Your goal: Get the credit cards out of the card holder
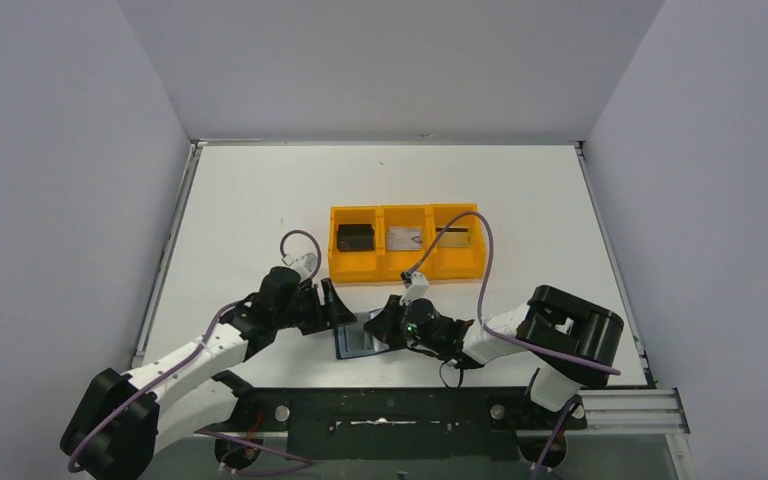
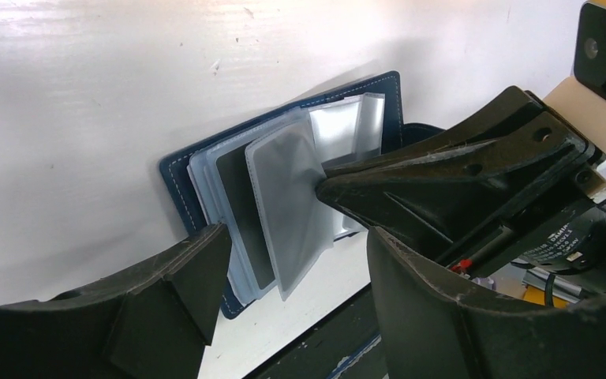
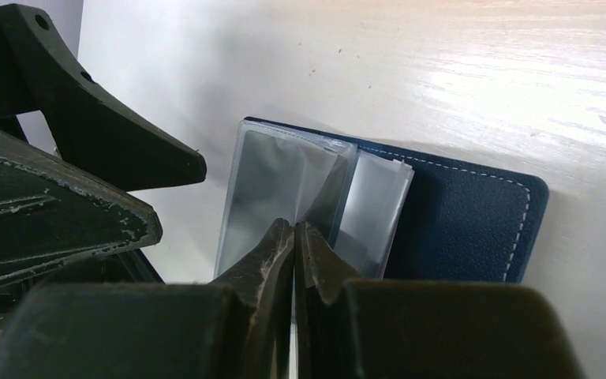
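Note:
The card holder (image 1: pixel 353 341) lies open on the white table near the front edge, navy cover (image 3: pixel 473 221) down and clear sleeves (image 2: pixel 284 205) fanned up. One sleeve holds a dark grey card (image 2: pixel 241 209). My right gripper (image 3: pixel 294 229) is shut, its tips pressed against the sleeves near the spine. My left gripper (image 2: pixel 296 253) is open, with a finger on either side of the sleeves' lower edge and touching nothing. In the top view the left gripper (image 1: pixel 338 305) and right gripper (image 1: pixel 380 323) meet over the holder. A silver-grey card (image 1: pixel 404 238) and a gold-tan card (image 1: pixel 455 236) lie in the tray.
An orange three-compartment tray (image 1: pixel 380 270) stands just behind the grippers, with a dark object (image 1: pixel 354 236) in its left compartment. The table's black front rail (image 1: pixel 410 405) runs close in front of the holder. White walls enclose the table on three sides.

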Motion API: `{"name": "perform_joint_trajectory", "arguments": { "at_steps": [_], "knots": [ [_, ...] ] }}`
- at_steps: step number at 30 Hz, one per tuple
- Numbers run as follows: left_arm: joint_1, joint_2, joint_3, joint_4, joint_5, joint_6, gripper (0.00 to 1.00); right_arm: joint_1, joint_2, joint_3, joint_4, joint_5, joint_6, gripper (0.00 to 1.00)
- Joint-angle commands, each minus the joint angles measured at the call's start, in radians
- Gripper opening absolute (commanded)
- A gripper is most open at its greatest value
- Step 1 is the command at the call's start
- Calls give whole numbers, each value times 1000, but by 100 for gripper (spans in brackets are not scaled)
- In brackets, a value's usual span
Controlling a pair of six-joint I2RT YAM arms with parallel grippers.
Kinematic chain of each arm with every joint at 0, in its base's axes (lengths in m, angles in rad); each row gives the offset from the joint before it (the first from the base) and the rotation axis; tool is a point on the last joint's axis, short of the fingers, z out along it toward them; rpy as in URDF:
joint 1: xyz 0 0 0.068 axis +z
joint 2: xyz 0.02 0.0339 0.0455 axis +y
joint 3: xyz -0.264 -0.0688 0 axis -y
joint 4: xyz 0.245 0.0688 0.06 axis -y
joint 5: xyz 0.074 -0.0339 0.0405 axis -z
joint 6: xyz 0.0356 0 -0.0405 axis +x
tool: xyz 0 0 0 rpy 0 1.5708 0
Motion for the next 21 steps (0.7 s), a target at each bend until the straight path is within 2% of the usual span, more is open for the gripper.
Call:
{"name": "perform_joint_trajectory", "arguments": {
  "at_steps": [1,5,15,21],
  "knots": [
    [-13,-4,-11,109,21,-42,62,-11,0,-9,80,18,10,0],
    [-20,1,-32,169,42,-74,59,-16,8,-18,100,11,19,0],
    [-50,49,-16,142,11,-57,58,-26,-6,-68,174,0,33,0],
    [-77,69,-24,179,14,-69,58,-29,3,-86,230,-16,32,0]
  ]
}}
